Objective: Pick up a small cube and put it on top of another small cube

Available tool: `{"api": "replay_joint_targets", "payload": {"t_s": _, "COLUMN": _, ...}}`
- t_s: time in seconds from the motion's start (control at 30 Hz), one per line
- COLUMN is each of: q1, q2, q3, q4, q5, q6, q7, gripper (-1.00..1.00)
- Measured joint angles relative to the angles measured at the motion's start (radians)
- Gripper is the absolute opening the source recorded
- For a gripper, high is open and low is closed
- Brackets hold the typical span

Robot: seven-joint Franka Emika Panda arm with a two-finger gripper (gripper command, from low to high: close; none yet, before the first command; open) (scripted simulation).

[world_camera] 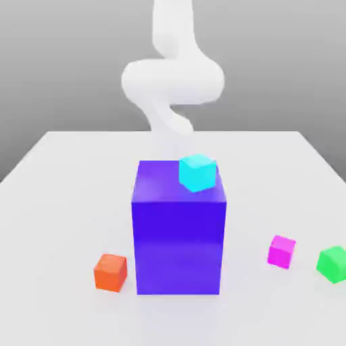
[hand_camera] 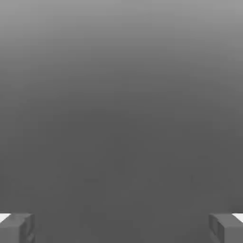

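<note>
The small cubes come in four colours. The cyan cube (world_camera: 198, 173) sits on top of the tall blue-violet block (world_camera: 178, 246), close to the edge of its top face on the exterior view's right, and is turned so that a corner faces forward. The other three rest on the pale counter (world_camera: 263, 196). The orange-red cube (world_camera: 110, 273) is near the block's base, apart from it, on the exterior view's left. On the exterior view's right, well apart from the block, lies the magenta cube (world_camera: 281, 252), slightly rotated. Farther out on that side is the green cube (world_camera: 333, 264), also turned at an angle and partly cut off by the picture's edge; a gap separates it from the magenta one. No small cube is stacked on another.

The block stands upright, its broad front face toward the exterior view's camera, and its top is glossy. Beyond it the white robot arm (world_camera: 174, 81) comes down from above, bending through rounded joints, its lower part pale against the counter and ending close behind the block's far edge.

In the hand view the pincer (hand_camera: 121, 228) is open, its two fingers wide apart with nothing gripped between them. Past them is a plain grey background (hand_camera: 121, 118), lighter toward one side.
</note>
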Motion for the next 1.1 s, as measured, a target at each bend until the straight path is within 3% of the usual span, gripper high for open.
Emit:
{"api": "replay_joint_targets", "payload": {"t_s": 0.33, "q1": 0.242, "q2": 0.355, "q3": 0.075, "q4": -0.219, "q5": 0.090, "q6": 0.234, "q7": -0.215, "gripper": 0.00}}
{"api": "replay_joint_targets", "payload": {"t_s": 0.53, "q1": 0.350, "q2": 0.560, "q3": 0.158, "q4": -0.348, "q5": 0.088, "q6": 0.373, "q7": -0.301, "gripper": 0.00}}
{"api": "replay_joint_targets", "payload": {"t_s": 0.7, "q1": 0.434, "q2": 0.733, "q3": 0.211, "q4": -0.453, "q5": -0.032, "q6": 0.492, "q7": -0.286, "gripper": 0.00}}
{"api": "replay_joint_targets", "payload": {"t_s": 0.93, "q1": 0.557, "q2": 0.986, "q3": 0.057, "q4": -0.426, "q5": -0.204, "q6": 0.689, "q7": -0.172, "gripper": 0.00}}
{"api": "replay_joint_targets", "payload": {"t_s": 0.97, "q1": 0.569, "q2": 1.010, "q3": 0.043, "q4": -0.422, "q5": -0.211, "q6": 0.709, "q7": -0.167, "gripper": -1.00}}
{"api": "replay_joint_targets", "payload": {"t_s": 1.1, "q1": 0.568, "q2": 1.010, "q3": 0.043, "q4": -0.422, "q5": -0.213, "q6": 0.709, "q7": -0.165, "gripper": -1.00}}
